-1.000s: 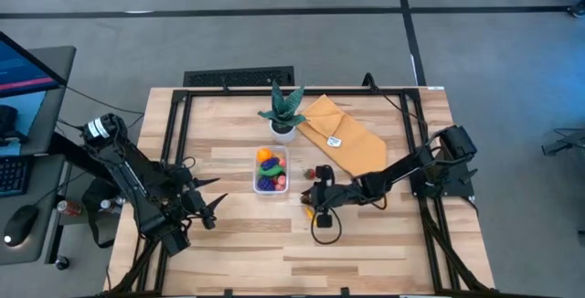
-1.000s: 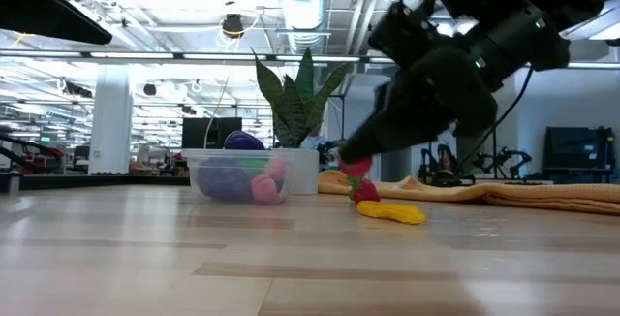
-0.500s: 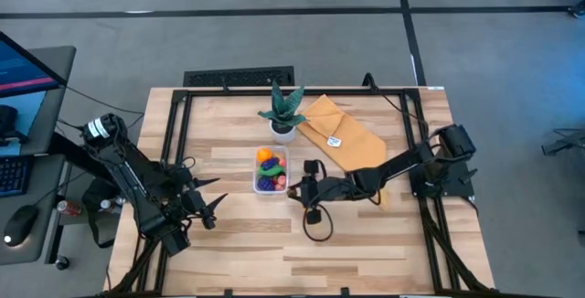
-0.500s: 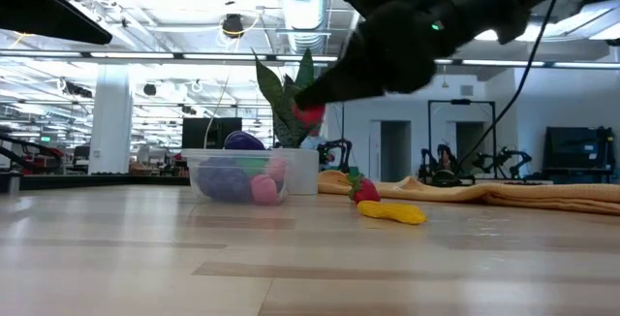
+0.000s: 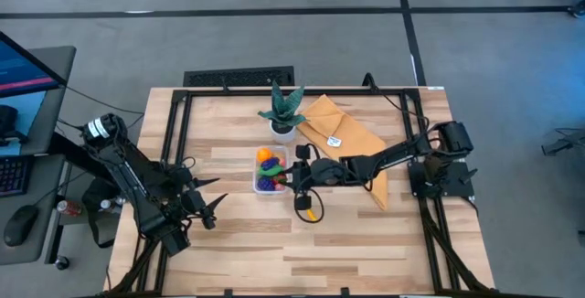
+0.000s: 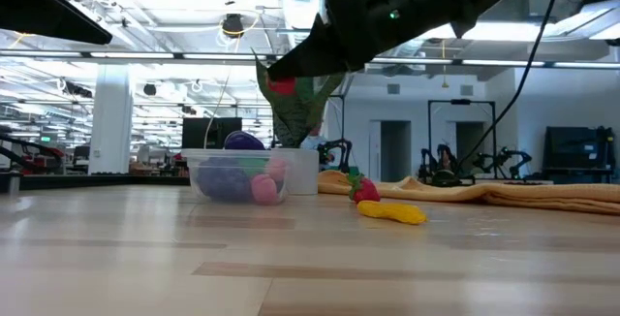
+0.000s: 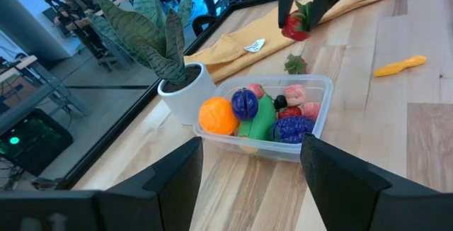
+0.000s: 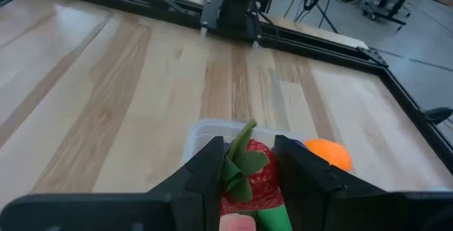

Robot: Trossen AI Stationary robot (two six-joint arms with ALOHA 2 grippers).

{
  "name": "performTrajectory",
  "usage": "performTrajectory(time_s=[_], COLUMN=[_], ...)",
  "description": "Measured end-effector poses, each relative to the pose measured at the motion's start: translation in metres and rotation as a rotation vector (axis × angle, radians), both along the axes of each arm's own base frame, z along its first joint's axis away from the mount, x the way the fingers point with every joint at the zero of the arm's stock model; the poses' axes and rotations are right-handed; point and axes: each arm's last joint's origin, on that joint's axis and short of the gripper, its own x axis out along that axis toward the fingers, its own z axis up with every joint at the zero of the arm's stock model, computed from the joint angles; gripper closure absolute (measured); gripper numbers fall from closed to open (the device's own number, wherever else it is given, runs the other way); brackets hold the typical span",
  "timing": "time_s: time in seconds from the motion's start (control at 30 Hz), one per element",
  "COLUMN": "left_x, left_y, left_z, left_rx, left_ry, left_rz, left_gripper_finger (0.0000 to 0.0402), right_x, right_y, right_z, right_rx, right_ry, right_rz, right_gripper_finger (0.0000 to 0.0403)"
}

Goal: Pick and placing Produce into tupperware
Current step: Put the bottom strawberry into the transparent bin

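The tupperware (image 5: 271,170) (image 7: 316,89) is a clear tub at mid-table, holding purple, orange, green and pink produce. My right gripper (image 5: 292,178) (image 8: 248,167) hangs over the tub's right rim, shut on a red toy strawberry (image 6: 281,85) (image 7: 295,26) with green leaves. A second red strawberry (image 6: 364,189) (image 7: 295,64) and a yellow piece (image 5: 311,212) (image 6: 390,212) lie on the table right of the tub. My left gripper (image 5: 218,191) waits open near the table's left side, pointing at the tub. My right gripper pinches the strawberry's red body (image 8: 256,183) between its two fingers, one on each side. The leafy cap (image 8: 242,156) sticks out past the fingertips. The fingers reach in from the table's right, slanting a little downward. The strawberry is lifted clear, above the tub's rim.
A green-leafed plant in a white pot (image 5: 281,115) (image 7: 185,89) stands just behind the tub. A mustard-yellow cloth (image 5: 343,138) lies at the back right, under my right arm. Black frame rails (image 5: 175,124) run along the table's edges. Bare wood (image 5: 274,252) lies at the near side.
My right gripper has risen and travelled toward the table's left, from beside the yellow piece to the tub's right rim, rolling somewhat on the way. The strawberry has gone with it, lifted well clear of the table. The other strawberry and the yellow piece have stayed put.
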Motion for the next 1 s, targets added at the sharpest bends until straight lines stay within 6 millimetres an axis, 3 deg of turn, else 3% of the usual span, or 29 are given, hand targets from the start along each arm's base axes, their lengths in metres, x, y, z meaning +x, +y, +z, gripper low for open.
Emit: performTrajectory(time_s=[0.9, 1.0], left_x=[0.0, 0.0], left_y=[0.0, 0.0], left_z=[0.0, 0.0], left_rx=[0.001, 0.001], left_ry=[0.0, 0.0], left_rz=[0.0, 0.0], left_gripper_finger=[0.0174, 0.0174], right_x=[0.001, 0.007], right_y=[-0.004, -0.005], right_z=[0.0, -0.01], right_rx=[0.01, 0.014], right_ry=[-0.009, -0.023], right_rz=[-0.013, -0.018], right_gripper_finger=[0.0294, 0.0294])
